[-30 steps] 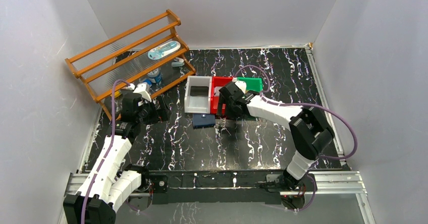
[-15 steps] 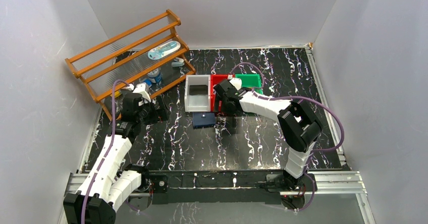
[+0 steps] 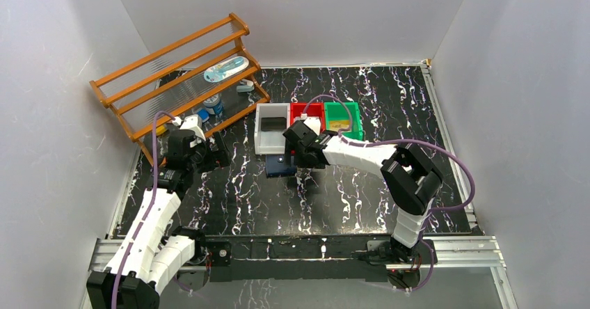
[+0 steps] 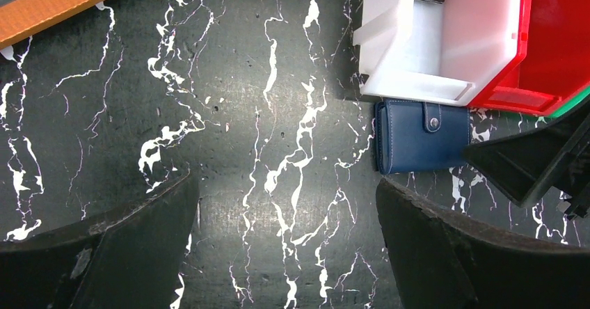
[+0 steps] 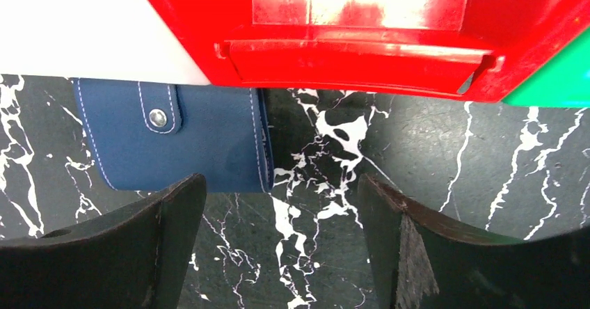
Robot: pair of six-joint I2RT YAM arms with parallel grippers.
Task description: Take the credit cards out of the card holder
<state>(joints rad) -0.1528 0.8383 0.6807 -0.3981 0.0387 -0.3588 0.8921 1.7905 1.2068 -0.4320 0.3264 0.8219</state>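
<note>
Card holder stitched navy leather-look, metal snap; red bin glossy plastic; table matt black marble-pattern.

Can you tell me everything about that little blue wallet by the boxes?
The wallet is dark blue, looks like leather, with pale stitching along its edges. It is folded shut, and a small strap with a shiny snap holds it closed, so no cards show. It lies flat on the black marbled table, its far edge tucked against the front of the white bin and a corner of the red bin. The right gripper is open just beside it, not holding it.
</note>
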